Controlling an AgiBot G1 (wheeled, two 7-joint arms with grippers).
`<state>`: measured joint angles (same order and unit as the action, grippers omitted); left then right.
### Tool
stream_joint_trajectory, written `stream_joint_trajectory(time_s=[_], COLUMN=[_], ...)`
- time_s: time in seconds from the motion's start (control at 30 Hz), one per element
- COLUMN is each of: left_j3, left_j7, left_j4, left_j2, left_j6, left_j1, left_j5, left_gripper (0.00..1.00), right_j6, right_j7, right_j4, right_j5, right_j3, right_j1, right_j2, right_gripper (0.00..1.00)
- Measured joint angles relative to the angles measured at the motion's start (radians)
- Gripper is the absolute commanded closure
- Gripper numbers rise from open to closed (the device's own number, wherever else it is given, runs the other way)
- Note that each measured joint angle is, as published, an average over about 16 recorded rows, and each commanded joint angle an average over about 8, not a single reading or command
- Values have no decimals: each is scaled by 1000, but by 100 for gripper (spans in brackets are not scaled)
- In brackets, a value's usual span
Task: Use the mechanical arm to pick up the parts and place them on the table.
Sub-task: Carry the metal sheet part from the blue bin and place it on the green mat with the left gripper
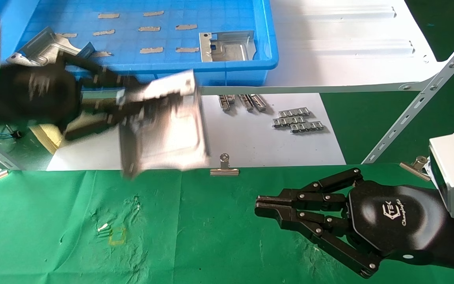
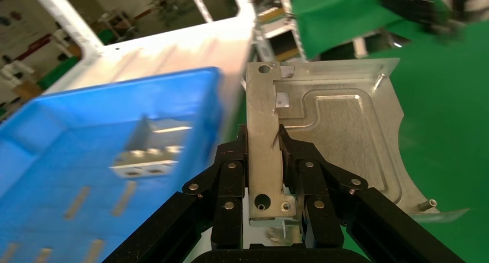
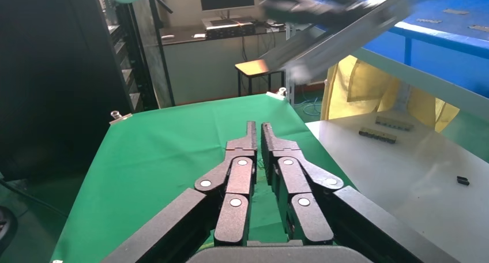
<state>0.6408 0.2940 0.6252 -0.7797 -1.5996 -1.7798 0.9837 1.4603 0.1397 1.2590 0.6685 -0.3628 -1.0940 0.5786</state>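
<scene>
Logo-marked right claw [image 1: 259, 205] pressed together over table [image 1: 211, 236]; left claw [image 2: 265, 145] pinching part [image 2: 340, 130].

my left gripper [image 1: 130, 100] with a plate [image 1: 164, 126] above the sheet's [image 1: 250, 146] left part | bin [image 1: 266, 59] behind on shelf [image 1: 349, 47], two plates [image 1: 227, 46] inside | ridged strips [image 1: 298, 120] on sheet, right | my right gripper [image 1: 259, 207] over counter [image 1: 53, 221], right front
</scene>
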Motion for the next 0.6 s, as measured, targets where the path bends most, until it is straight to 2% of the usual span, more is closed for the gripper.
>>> stream_joint_trajectory(time_s=[0.23, 0.6], left_j3=[105, 214], left_j7=[108, 298], left_j4=[35, -210], left_j2=[69, 27], left_j6=[18, 58], left_j1=[94, 124], left_j5=[-11, 120], left_gripper=[100, 100], right_j6=[0, 0], right_j7=[0, 0], right_j4=[0, 0], right_j5=[0, 0], right_j3=[0, 0], right_j1=[0, 0], right_j2=[0, 0], right_gripper=[0, 0])
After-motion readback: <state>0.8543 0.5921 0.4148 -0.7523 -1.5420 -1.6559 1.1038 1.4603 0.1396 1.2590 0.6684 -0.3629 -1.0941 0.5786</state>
